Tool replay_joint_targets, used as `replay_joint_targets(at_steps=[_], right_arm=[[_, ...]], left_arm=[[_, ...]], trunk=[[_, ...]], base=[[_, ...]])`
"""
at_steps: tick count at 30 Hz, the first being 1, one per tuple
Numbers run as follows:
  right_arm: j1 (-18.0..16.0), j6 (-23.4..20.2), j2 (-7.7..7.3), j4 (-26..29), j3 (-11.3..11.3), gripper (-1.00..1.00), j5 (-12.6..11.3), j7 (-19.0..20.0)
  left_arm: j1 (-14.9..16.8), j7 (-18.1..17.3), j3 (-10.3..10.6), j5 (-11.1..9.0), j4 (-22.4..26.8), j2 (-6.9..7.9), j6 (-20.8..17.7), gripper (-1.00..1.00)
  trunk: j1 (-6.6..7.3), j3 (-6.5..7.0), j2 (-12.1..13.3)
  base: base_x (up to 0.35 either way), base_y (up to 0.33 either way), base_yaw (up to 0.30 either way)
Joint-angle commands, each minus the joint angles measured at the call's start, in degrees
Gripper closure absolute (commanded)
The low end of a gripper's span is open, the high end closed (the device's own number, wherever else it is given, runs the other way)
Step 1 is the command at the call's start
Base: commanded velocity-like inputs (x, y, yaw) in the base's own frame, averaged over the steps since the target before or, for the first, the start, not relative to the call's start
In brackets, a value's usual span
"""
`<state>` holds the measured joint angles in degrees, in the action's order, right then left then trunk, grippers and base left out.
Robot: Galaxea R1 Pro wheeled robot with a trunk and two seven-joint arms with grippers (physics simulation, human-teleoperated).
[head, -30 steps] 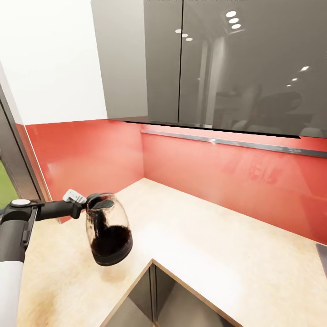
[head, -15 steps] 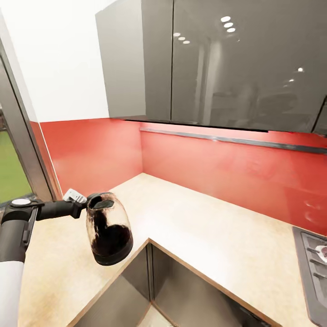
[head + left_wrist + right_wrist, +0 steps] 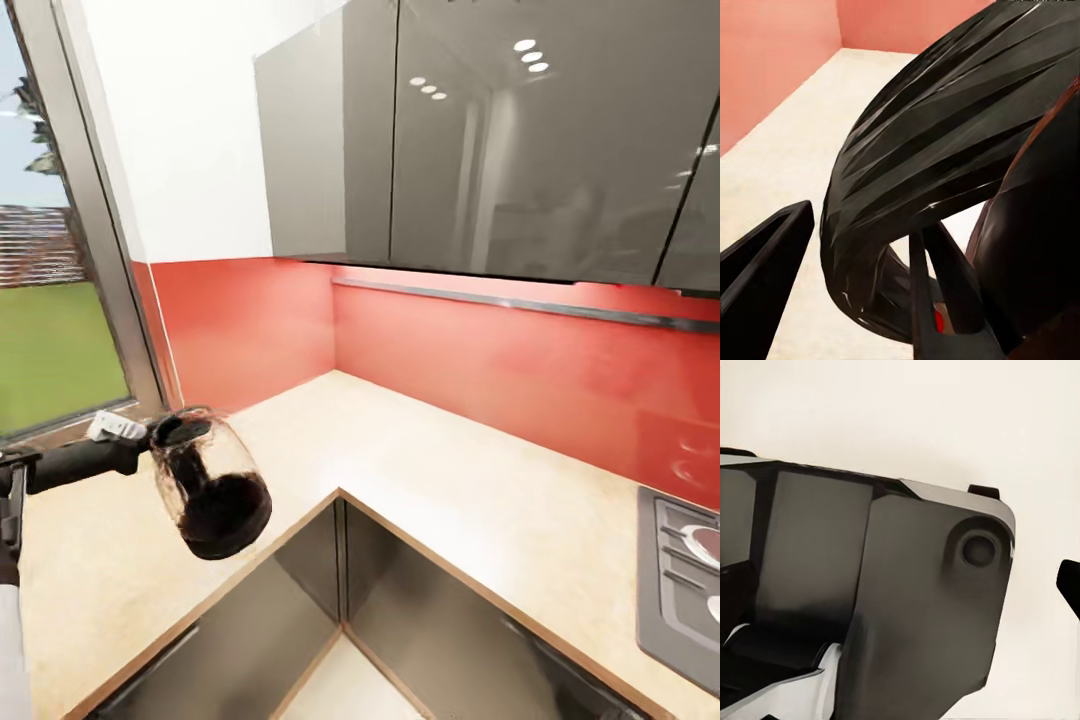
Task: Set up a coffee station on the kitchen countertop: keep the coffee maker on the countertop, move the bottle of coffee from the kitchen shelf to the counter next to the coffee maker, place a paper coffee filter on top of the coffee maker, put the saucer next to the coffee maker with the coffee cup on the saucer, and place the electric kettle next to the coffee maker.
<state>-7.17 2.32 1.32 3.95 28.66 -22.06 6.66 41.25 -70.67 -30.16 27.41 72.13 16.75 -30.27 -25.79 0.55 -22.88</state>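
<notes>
Electric kettle (image 3: 208, 483): clear glass body, black lid, base and loop handle, about a third full of dark liquid, tilted and held in the air above the inner corner edge of the kitchen countertop (image 3: 450, 480). Left gripper (image 3: 140, 447): closed on the kettle's handle (image 3: 937, 150); right gripper's state cannot be told. Surroundings: red backsplash (image 3: 480, 370), glossy grey wall cabinets (image 3: 480, 150), window (image 3: 50, 300) at left, hob (image 3: 680, 580) at right.

Left arm (image 3: 60, 465) extended sideways, left gripper (image 3: 145, 440) clamped on kettle handle
</notes>
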Motion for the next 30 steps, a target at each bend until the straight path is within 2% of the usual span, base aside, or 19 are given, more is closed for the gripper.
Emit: replay_joint_targets(at_steps=[1, 3, 5, 7, 8, 10, 12, 16, 30], right_arm=[[0.0, 0.3, 0.0, -0.1, 0.5, -1.0, -0.6, 0.2], [0.0, 0.7, 0.0, -0.1, 0.5, -1.0, -0.6, 0.2], [0.0, 2.0, 0.0, -0.1, 0.6, -1.0, -0.5, 0.2], [0.0, 2.2, 0.0, -0.1, 0.7, -1.0, -0.5, 0.2], [0.0, 2.2, 0.0, -0.1, 0.7, -1.0, -0.5, 0.2], [0.0, 2.2, 0.0, -0.1, 0.7, -1.0, -0.5, 0.2], [0.0, 2.3, 0.0, -0.1, 0.7, -1.0, -0.5, 0.1], [0.0, 2.7, 0.04, -0.1, 0.7, -1.0, -0.5, 0.1], [0.0, 4.1, 0.0, -0.5, 0.6, -1.0, -0.6, 0.1]], left_arm=[[0.0, -0.6, -3.8, 0.1, 0.1, -0.11, -0.7, 1.0], [0.0, -0.7, -5.8, 0.1, 0.1, -0.18, -0.6, 1.0], [0.1, -0.7, -6.4, -0.7, 0.1, -0.62, -0.6, 1.0], [-0.5, -0.6, -6.6, -3.4, 0.0, -0.77, -0.6, 1.0], [-1.8, -0.6, -6.6, -6.1, 0.0, -0.8, -0.5, 1.0], [-4.8, -0.5, -6.7, -13.1, 0.2, -0.58, -0.4, 1.0], [-5.5, -0.5, -6.7, -14.9, 0.2, -0.4, -0.3, 1.0], [-5.8, -0.4, -6.5, -15.8, 0.2, -0.7, -0.2, 1.0], [-5.9, 0.3, -6.7, -15.7, -0.5, -0.92, -0.2, 1.0]], trunk=[[0.01, -0.03, 0.0], [0.01, -0.03, 0.0], [0.01, -0.03, 0.0], [0.01, -0.03, 0.0], [0.01, -0.03, 0.0], [0.01, -0.03, 0.0], [0.01, -0.02, 0.0], [0.01, 0.15, 0.0], [0.01, 1.02, 0.0]], base=[[-0.316, -0.088, 0.276], [-0.316, -0.087, 0.276], [-0.316, -0.087, 0.276], [-0.316, -0.087, 0.276], [-0.316, -0.088, 0.276], [-0.316, -0.107, 0.276], [-0.316, -0.121, 0.276], [-0.316, -0.134, 0.243], [-0.319, -0.093, 0.216]])
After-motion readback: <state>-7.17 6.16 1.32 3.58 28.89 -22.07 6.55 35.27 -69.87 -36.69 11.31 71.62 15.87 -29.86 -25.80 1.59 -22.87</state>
